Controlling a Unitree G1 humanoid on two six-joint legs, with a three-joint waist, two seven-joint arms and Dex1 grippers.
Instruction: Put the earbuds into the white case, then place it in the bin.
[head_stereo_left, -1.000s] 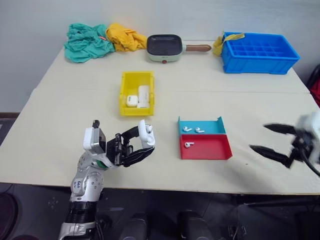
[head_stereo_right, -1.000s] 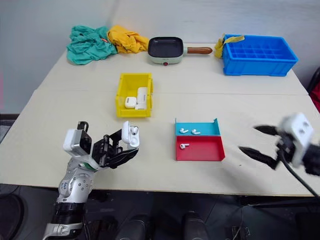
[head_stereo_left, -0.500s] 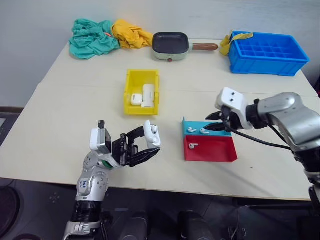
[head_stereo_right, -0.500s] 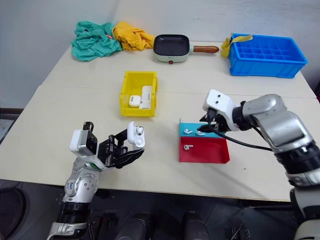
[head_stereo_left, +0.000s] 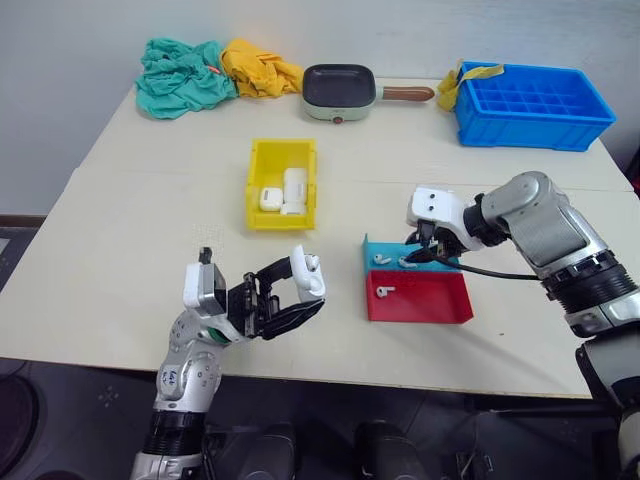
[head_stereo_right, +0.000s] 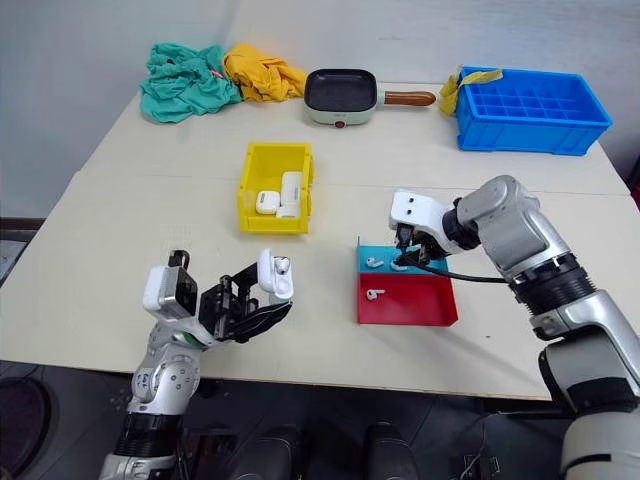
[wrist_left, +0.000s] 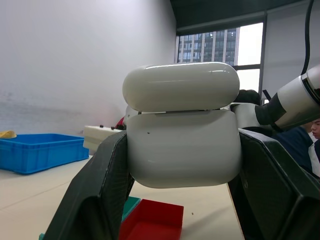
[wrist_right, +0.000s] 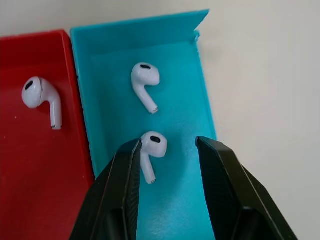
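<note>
1. Right gripper: jaws parted, straddling one earbud lying in the teal tray; a second earbud lies just beyond its tips.
2. Beside that, touching it, the red tray holds a third earbud.
3. Left gripper: clamped on the white case, lid up, near the table's front edge.
4. Beyond the left gripper: the yellow bin, white cases inside.
5. Surface: pale beige table. Far edge: teal cloth, yellow cloth, small pan, blue crate.
6. Room: plain pale wall behind.
</note>
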